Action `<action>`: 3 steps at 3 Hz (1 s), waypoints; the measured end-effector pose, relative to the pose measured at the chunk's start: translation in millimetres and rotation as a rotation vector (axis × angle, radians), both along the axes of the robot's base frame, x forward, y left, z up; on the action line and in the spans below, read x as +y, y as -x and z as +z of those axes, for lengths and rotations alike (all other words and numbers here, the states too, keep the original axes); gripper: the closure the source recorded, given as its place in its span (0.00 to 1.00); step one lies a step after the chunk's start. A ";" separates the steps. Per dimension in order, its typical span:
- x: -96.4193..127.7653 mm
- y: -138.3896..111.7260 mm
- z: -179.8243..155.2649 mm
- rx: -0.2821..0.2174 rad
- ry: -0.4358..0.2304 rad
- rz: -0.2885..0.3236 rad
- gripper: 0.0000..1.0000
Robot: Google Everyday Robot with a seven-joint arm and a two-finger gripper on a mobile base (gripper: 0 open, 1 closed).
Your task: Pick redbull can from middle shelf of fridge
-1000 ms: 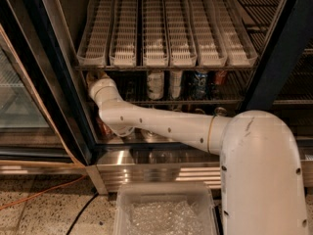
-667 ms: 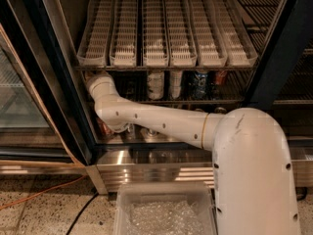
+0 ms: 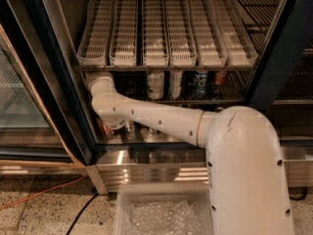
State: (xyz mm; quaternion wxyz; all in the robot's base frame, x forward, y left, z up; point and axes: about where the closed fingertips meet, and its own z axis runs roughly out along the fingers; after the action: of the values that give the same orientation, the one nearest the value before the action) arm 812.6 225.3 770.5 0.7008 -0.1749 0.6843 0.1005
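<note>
The fridge point(image 3: 58, 82) stands open, with black door frames. My white arm point(image 3: 146, 117) reaches in from the lower right, and its wrist point(image 3: 101, 84) turns up into the left end of the middle shelf point(image 3: 195, 101), a dark wire rack. The gripper lies past the wrist in the dark of that shelf and is hidden. The redbull can does not show plainly; the space left of the white-labelled cans point(image 3: 155, 84) is too dark to tell. A blue can point(image 3: 199, 83) and a red can point(image 3: 220, 77) stand further right.
A rack of white slotted lanes point(image 3: 166, 28) hangs right above the middle shelf. Small silver-topped items point(image 3: 129, 127) and a reddish can point(image 3: 104, 129) sit under the arm. A ribbed steel base panel point(image 3: 156, 170) and a clear plastic bin point(image 3: 161, 212) lie below. A glass door point(image 3: 24, 111) is at left.
The arm's large near link has swung a little to the left. The wrist stays at the left end of the middle shelf, slightly higher.
</note>
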 end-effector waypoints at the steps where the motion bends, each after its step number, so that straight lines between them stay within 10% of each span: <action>1: -8.2 -7.7 1.8 -0.007 -0.001 -0.046 1.00; 3: -13.8 -35.1 -0.3 -0.007 -0.005 -0.124 1.00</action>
State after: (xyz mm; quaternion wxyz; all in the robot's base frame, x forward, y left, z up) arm 847.7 211.6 770.2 0.7086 -0.1309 0.6910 0.0580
